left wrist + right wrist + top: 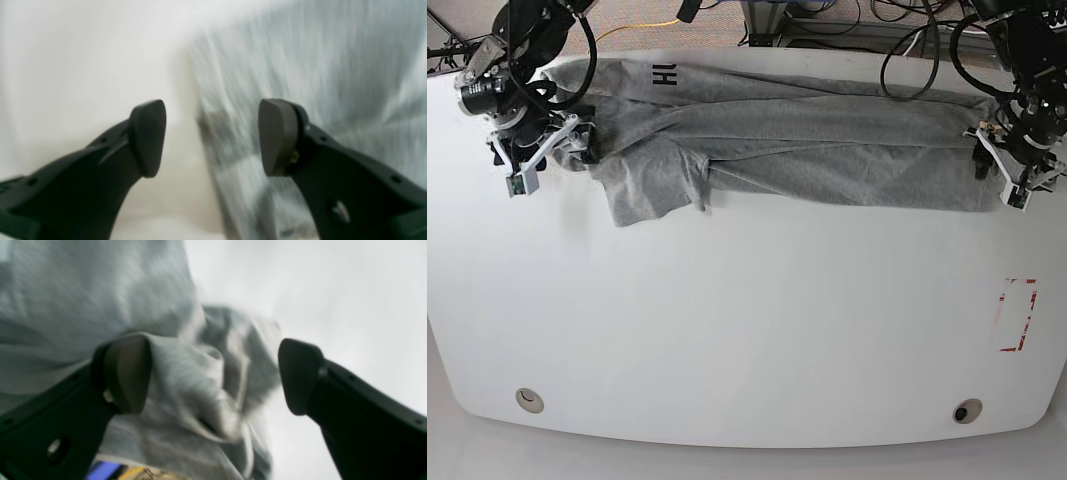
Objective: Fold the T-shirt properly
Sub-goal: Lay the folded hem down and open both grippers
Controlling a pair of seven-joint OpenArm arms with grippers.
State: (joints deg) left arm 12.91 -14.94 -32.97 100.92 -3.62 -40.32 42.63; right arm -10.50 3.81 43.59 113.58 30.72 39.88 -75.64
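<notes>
While both sets of jaws stand wide apart, holding nothing, the T-shirt (pixel 807 140) lies stretched between the 2 grippers. Its bunched sleeve sits under the right gripper (pixel 213 376); its straight edge runs beneath the left gripper (pixel 211 138).

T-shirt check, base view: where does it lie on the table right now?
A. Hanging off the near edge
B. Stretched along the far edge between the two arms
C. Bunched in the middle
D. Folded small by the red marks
B: the T-shirt lies as a long band along the table's far edge, from one arm to the other.
</notes>
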